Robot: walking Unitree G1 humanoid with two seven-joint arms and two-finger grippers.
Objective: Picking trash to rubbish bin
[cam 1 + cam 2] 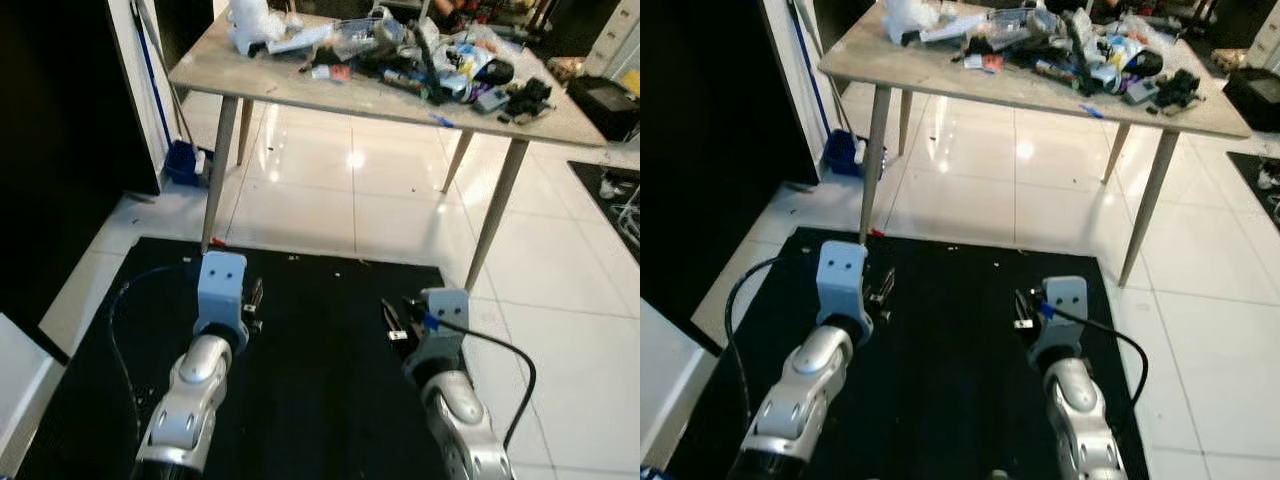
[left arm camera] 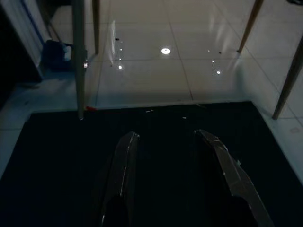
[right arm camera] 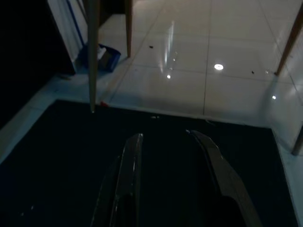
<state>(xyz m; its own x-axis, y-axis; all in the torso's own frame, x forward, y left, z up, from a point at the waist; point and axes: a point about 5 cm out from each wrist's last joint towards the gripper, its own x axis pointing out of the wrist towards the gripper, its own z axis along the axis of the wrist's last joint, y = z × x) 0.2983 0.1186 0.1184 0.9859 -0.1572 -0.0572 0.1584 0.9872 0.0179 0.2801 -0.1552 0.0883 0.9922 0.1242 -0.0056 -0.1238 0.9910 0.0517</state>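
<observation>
Hands, left (image 2: 165,156) and right (image 3: 166,158), both spread apart and empty above black mat (image 1: 320,390).

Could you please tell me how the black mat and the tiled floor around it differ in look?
The black mat is dark and dull, while the tiled floor is white, glossy and mirrors ceiling lights. The mat is one plain sheet; the floor shows grid lines between tiles. A table leg meets the mat's far edge. Both lie flat.

Glossy white floor tiles (image 1: 330,190), matt black mat (image 1: 310,380), wooden table legs (image 1: 218,170).
</observation>
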